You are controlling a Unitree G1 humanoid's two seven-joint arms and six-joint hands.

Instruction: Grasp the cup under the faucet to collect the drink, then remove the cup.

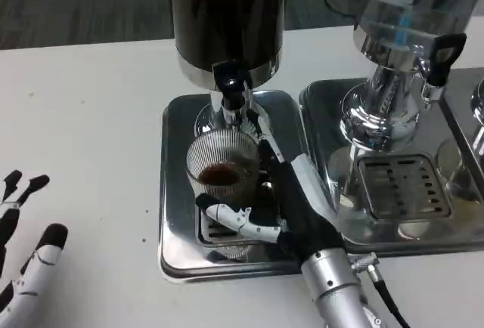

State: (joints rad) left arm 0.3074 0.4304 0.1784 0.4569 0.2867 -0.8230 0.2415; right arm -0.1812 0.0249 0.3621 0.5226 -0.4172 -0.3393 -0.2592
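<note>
A ribbed clear glass cup (221, 168) with a little brown drink in its bottom stands on the drip tray (178, 192), directly under the black faucet (231, 82) of the dark drink dispenser (227, 18). My right hand (291, 203) wraps the cup from the right, its thumb curled across the cup's front and its fingers behind. My left hand (26, 260) hovers above the white table at the lower left, its fingers spread and holding nothing.
A second dispenser (401, 48) with a black tap (439, 56) stands to the right on its own steel tray with a slotted grate (401, 184). A cable runs from my right wrist (378, 286). Bare white table lies to the left.
</note>
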